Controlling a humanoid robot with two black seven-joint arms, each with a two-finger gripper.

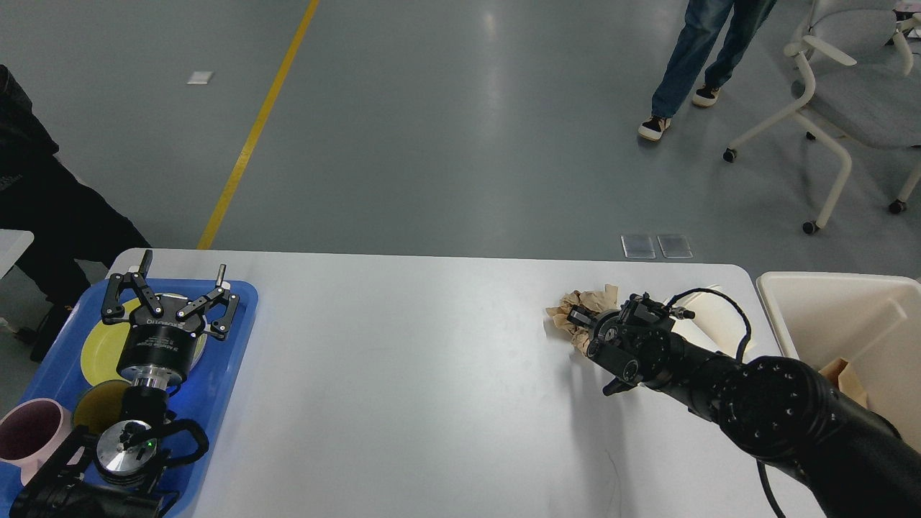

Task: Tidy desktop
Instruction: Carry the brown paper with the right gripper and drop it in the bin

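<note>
The white desktop (432, 360) fills the lower part of the head view. A crumpled brown paper wad (575, 306) lies on it at the right. My right gripper (581, 324) is at the wad and touches its near side. The gripper shows dark and end-on, so I cannot tell its fingers apart or whether they hold the paper. My left gripper (184, 267) is open and empty, hovering over the blue tray (230, 360) at the left.
The blue tray holds a yellow plate (97, 349), an olive bowl (97, 406) and a pink cup (32, 432). A cream bin (827, 316) with brown paper inside stands off the right end. A white object (709, 320) lies behind my right wrist. A person and an office chair stand beyond.
</note>
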